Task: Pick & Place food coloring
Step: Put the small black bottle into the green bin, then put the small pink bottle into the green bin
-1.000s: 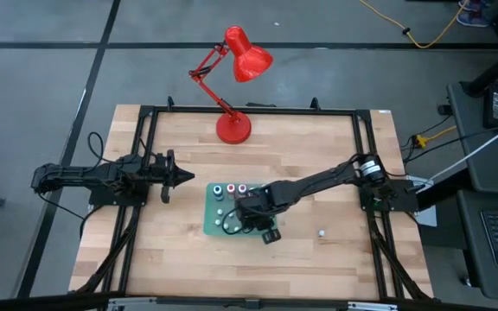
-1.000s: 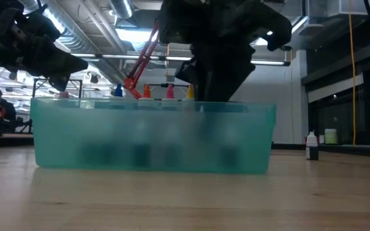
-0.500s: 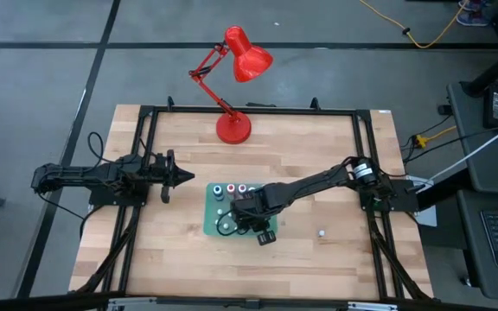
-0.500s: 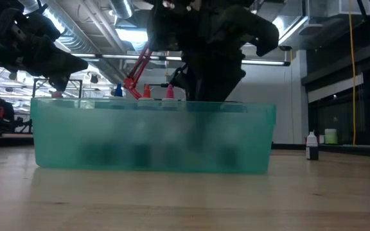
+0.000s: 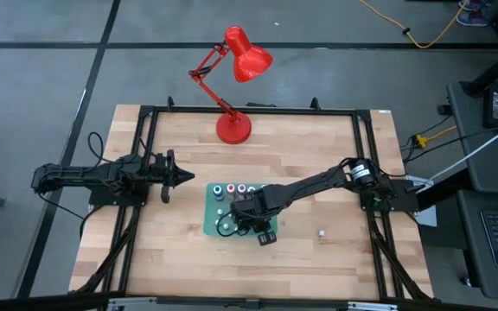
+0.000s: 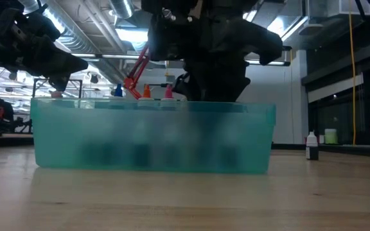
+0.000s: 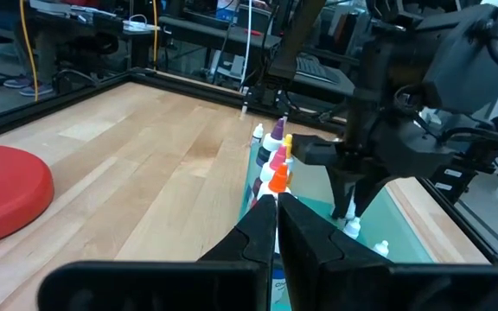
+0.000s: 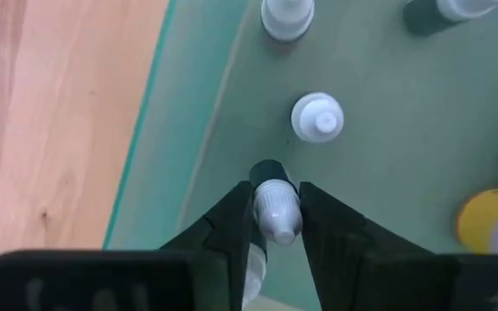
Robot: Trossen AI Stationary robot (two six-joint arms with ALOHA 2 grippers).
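A green tray (image 5: 213, 226) in the middle of the table holds the food coloring bottles. A row of them (image 5: 236, 189) stands along its far side, caps showing above the wall (image 6: 145, 92). My right gripper (image 8: 275, 226) points down into the tray, shut on one small dark bottle with a pale cap (image 8: 276, 210). More pale-capped bottles (image 8: 318, 117) stand just beyond it on the tray floor. My left gripper (image 5: 176, 177) waits shut and level, left of the tray. My right gripper pinches the small bottle between its two fingers (image 8: 233, 226), on the sides just under the pale cap (image 8: 275, 200). The fingers come from above, pointing down. The bottle stands upright inside the tray; whether its dark base (image 8: 267, 169) rests on the floor I cannot tell.
A red desk lamp stands on its base (image 5: 233, 128) at the table's far edge. One lone bottle (image 5: 322, 232) stands on the bare wood right of the tray. A black frame (image 5: 249, 111) runs round the table.
My right gripper has sunk a little deeper into the tray and shifted slightly toward the table's left, covering the yellow cap that showed above the tray wall in the low view.
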